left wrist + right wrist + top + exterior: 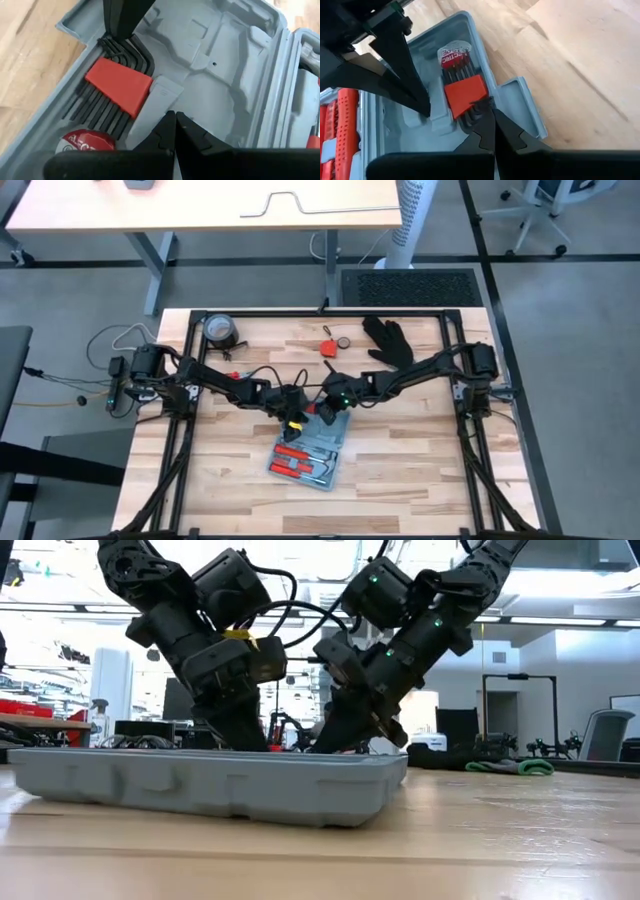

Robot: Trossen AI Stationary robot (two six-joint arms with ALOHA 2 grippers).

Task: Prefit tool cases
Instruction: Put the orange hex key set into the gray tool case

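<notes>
With both arms reaching in toward the middle of the table, the two grippers end up nearly nose to nose over the far end of the open tool case (308, 450). The left gripper (175, 120) has its fingers pressed together with nothing between them, tips hovering just over a bare grey recess beside the red hex key holder (120, 85). The right gripper (490, 107) is pinched closed too, and its tips sit right at the bent ends of the black hex keys (475, 111) by that same red holder; can't really tell if it's actually gripping a key or just touching them.

From the table-level camera the left gripper (240, 730) and right gripper (345, 735) both dip down behind the case's near wall (210, 785), so the tips are inside the tray. The case lies flat and opened out on the wood, with red-handled tools (295, 452) sitting in the half nearer the front edge.

Farther out: a black glove (390, 340) and a small red item (330, 346) toward the back, a tape roll (218, 330) at the back left corner.
</notes>
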